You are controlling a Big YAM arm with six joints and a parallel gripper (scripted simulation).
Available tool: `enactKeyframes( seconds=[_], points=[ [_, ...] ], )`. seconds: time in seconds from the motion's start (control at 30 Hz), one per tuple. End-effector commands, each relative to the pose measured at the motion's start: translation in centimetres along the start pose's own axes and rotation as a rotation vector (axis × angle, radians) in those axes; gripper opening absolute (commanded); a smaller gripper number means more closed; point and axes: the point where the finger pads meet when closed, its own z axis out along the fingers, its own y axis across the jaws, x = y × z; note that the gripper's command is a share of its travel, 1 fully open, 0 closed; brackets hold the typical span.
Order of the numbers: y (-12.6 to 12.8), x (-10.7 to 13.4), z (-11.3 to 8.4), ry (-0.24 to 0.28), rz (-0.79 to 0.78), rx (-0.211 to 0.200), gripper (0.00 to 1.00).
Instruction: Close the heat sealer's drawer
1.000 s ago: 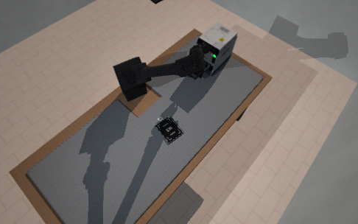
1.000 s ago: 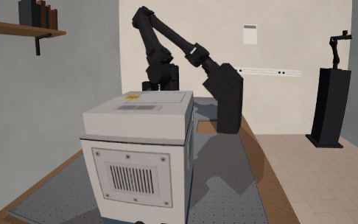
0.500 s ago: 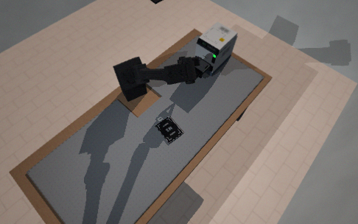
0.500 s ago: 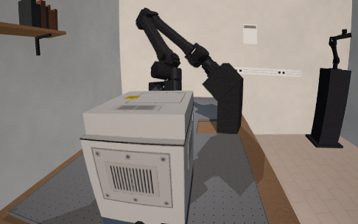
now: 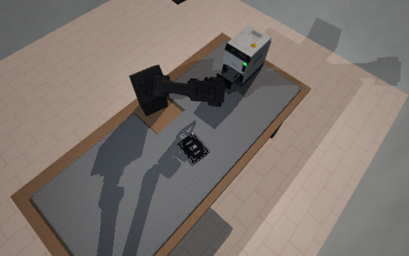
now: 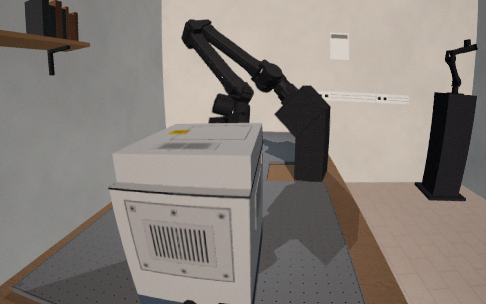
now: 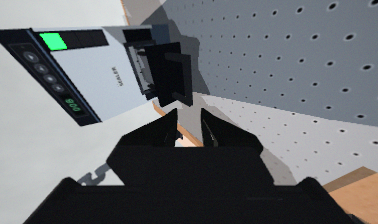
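The white heat sealer (image 5: 246,52) stands at the far end of the grey mat; the exterior view shows its vented back (image 6: 188,200). Its light is green (image 5: 244,64), and shows green in the wrist view too (image 7: 53,41). The dark drawer (image 7: 158,70) sticks out of the sealer's front, with its loop handle (image 7: 180,77) facing me. My gripper (image 7: 189,112) is just in front of the handle, fingers a narrow gap apart with nothing between them; it shows from above at the drawer's front (image 5: 225,82). The seal sheet and sealing frame are hidden from view.
A small black marker plate (image 5: 193,148) lies mid-mat. The arm's base (image 5: 147,89) stands at the mat's left edge. The table's wooden rim runs close behind the sealer. A black stand (image 6: 448,145) is on the floor and a shelf (image 6: 23,37) on the wall.
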Motion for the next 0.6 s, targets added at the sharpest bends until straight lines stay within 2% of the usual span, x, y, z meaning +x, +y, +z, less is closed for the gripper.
enactKeyframes(
  seconds=[0.0,0.03,0.07,0.13,0.17,0.2,0.57],
  points=[
    [-0.3,-0.9,0.8,-0.037,-0.066,-0.038,0.30],
    [-0.3,-0.9,0.8,-0.037,-0.066,-0.038,0.30],
    [0.7,-0.3,0.9,-0.025,-0.086,-0.059,0.30],
    [0.7,-0.3,0.9,-0.025,-0.086,-0.059,0.30],
    [0.3,0.5,0.4,-0.009,-0.084,-0.050,0.30],
    [0.0,-0.3,0.5,-0.024,-0.064,-0.041,0.30],
    [0.0,-0.7,1.3,-0.034,-0.074,-0.043,0.30]
  ],
)
